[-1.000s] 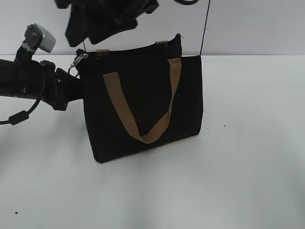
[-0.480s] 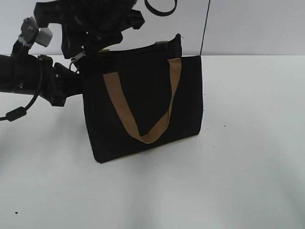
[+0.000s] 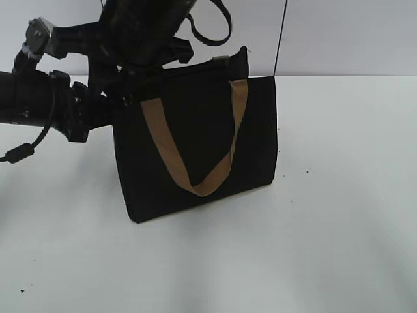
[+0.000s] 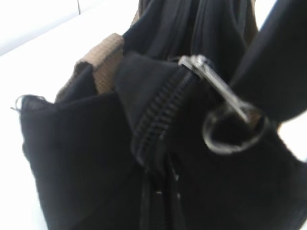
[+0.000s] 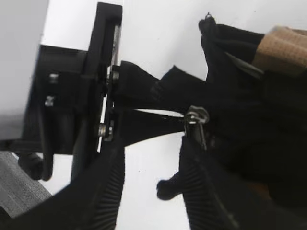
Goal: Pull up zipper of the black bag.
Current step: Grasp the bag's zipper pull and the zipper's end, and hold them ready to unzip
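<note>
The black bag stands upright on the white table, its tan handle hanging down the front. My left gripper reaches in from the left and is shut on the fabric at the bag's top left corner. In the left wrist view the zipper runs up to its silvery pull tab with a ring. My right gripper hangs over that corner from above. Its jaws are open, and the pull tab lies at the tip of one finger.
The white table stretches to the right of the bag and in front of it. A pale wall with a thin black vertical line stands behind. A cable loops under the left arm.
The right arm has come down from the top of the view onto the bag's top left corner and now hides the pull tab there. The left arm has shifted slightly up.
</note>
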`<action>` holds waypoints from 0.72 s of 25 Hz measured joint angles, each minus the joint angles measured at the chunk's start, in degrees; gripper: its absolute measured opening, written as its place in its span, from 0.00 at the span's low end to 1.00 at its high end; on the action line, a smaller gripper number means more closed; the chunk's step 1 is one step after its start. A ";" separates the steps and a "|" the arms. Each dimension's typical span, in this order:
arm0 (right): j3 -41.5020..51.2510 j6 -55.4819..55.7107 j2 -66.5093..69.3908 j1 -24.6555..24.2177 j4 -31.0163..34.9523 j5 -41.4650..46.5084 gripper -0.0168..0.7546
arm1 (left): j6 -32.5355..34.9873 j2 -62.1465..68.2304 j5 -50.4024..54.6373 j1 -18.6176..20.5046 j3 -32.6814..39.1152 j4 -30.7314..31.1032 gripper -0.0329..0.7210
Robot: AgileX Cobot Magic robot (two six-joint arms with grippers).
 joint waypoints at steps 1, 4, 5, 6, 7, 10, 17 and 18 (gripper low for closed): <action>0.00 0.12 0.44 0.00 -0.07 -0.32 0.40 | 0.00 0.00 0.34 0.00 0.00 0.00 0.08; 0.00 0.17 1.09 0.00 -0.28 -1.73 0.40 | 0.00 0.00 0.91 0.00 0.00 0.00 0.08; 0.00 0.17 1.09 0.00 -0.33 -1.85 0.40 | 0.00 0.00 0.91 0.00 0.00 0.00 0.08; 0.00 0.17 1.09 0.00 -0.53 -1.85 0.40 | -0.05 0.00 0.91 0.00 0.00 0.00 0.08; 0.00 0.17 1.09 0.00 -0.86 -1.85 0.40 | -0.02 0.00 0.97 0.00 0.00 0.00 0.08; 0.00 0.34 1.09 0.00 -2.69 -1.65 0.40 | -0.07 0.00 1.01 0.00 0.00 0.00 0.08; 0.00 3.22 1.09 0.00 -8.80 0.26 0.40 | -0.14 0.00 1.25 0.00 0.00 0.00 0.08; 0.00 3.29 1.09 0.00 -9.02 0.38 0.40 | -0.14 0.00 1.29 0.00 0.00 0.00 0.08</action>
